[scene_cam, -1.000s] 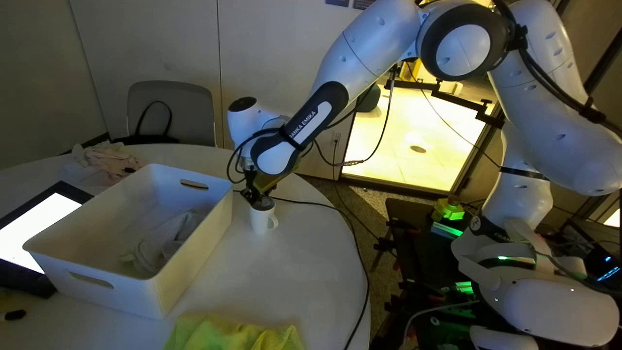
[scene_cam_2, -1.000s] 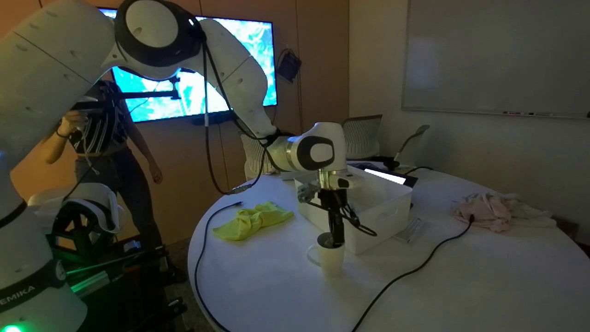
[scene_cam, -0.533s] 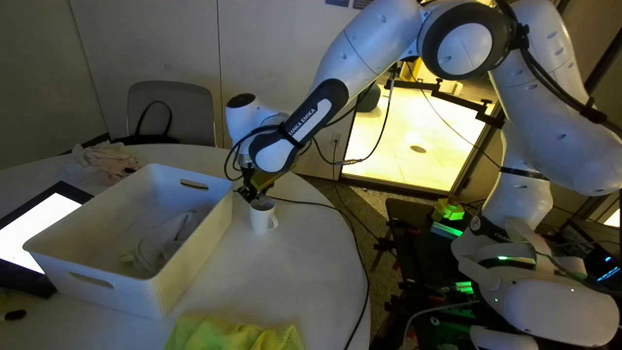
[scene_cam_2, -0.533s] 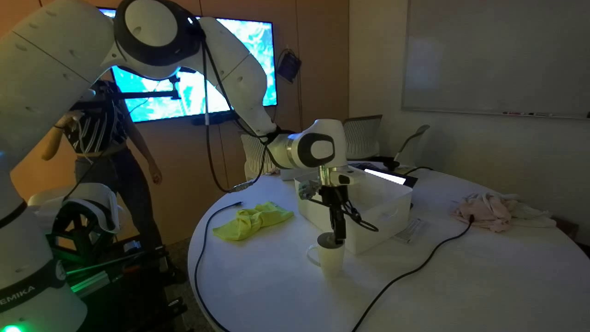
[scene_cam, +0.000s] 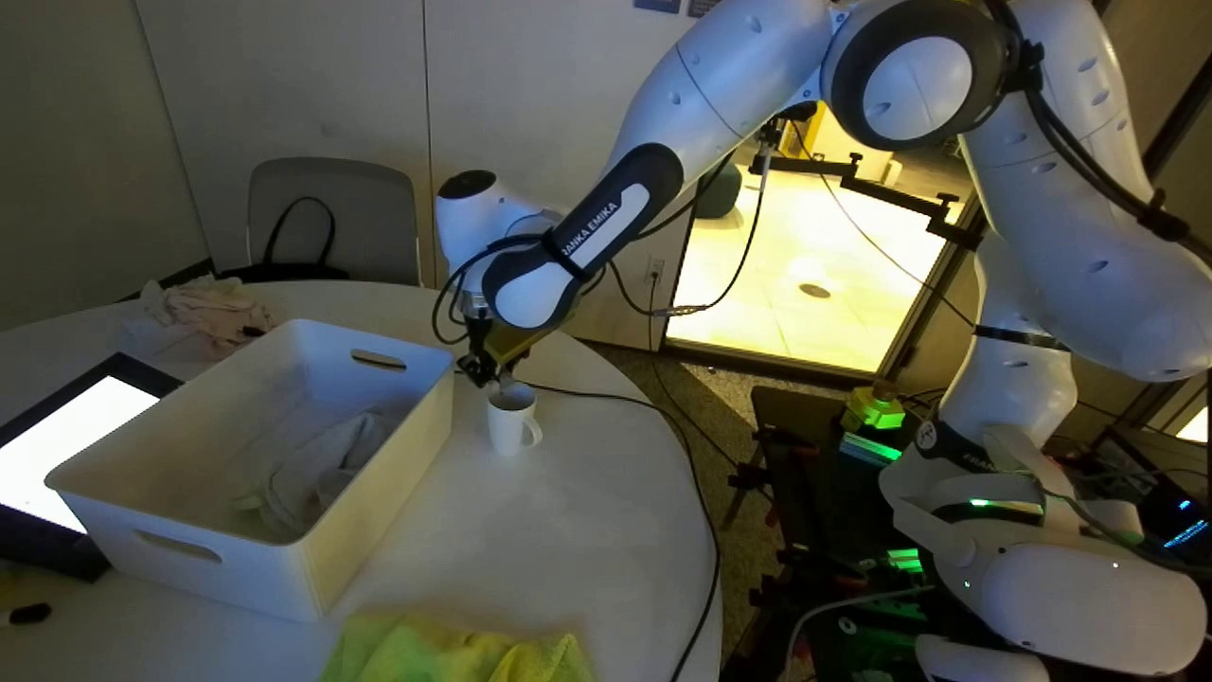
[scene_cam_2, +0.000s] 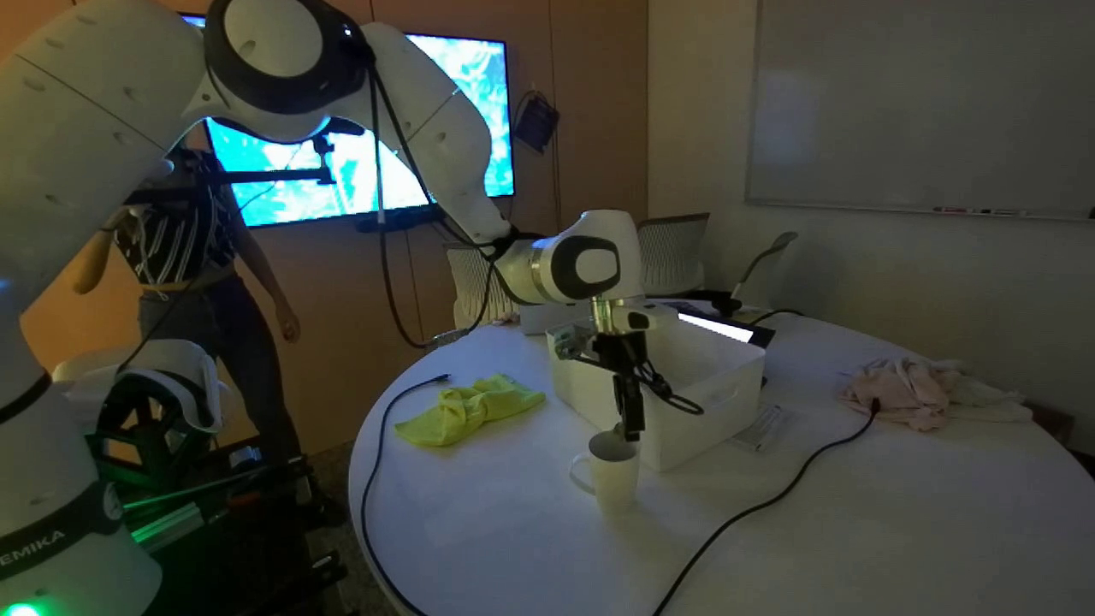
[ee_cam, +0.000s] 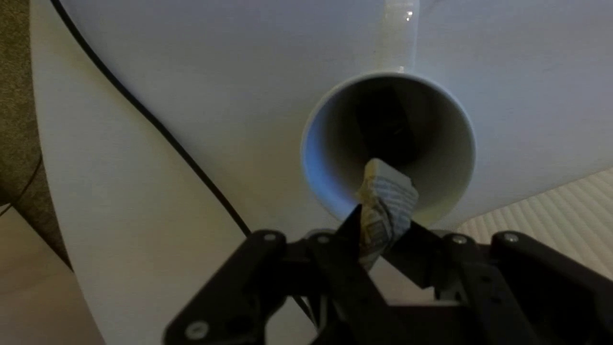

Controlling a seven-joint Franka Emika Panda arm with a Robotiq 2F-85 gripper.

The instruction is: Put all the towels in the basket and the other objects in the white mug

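Note:
The white mug (scene_cam: 509,434) stands upright on the table, its handle (ee_cam: 400,36) at the top of the wrist view; a dark object (ee_cam: 387,125) lies inside. Just above its rim is my gripper (ee_cam: 378,235), shut on a small packet (ee_cam: 390,194) with printed wrapping, whose free end hangs over the mug's mouth. The basket (scene_cam: 383,502) is beside the mug, holding a whitish-grey towel (scene_cam: 327,474). A yellow-green towel (scene_cam_2: 469,412) lies crumpled on the table outside it. Farther off is a heap of pale pink and white cloth (scene_cam_2: 902,393).
A black cable (scene_cam_2: 770,492) crosses the table past the mug and runs on along the table's edge. Behind the basket sits a device with a bright screen (scene_cam: 57,445); a dark marker-like item (scene_cam: 30,614) lies near it. A person (scene_cam_2: 201,231) stands behind the arm.
My gripper has risen, its fingertips moving from the mug's mouth to just above the rim. The mug, basket and cloths have stayed where they were.

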